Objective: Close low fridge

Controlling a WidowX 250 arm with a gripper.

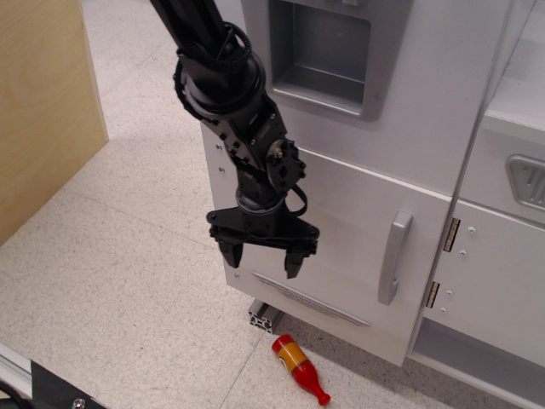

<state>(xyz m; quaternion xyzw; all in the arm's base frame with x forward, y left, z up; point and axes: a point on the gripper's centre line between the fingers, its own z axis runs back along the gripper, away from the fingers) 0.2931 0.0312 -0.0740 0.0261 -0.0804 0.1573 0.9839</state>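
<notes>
The low fridge door (341,247) is a flat white panel with a vertical grey D-shaped handle (391,258) on its right. It lies flush with the fridge body, with no gap at its top edge. My black gripper (261,259) hangs in front of the door's left part, fingers pointing down, open and empty. It stands a little off the door, left of the handle.
A red and yellow toy bottle (299,367) lies on the floor below the door. An upper white panel with a recessed grey dispenser (322,53) sits above. A wooden panel (43,102) stands at the left. A white cabinet (502,273) is at the right.
</notes>
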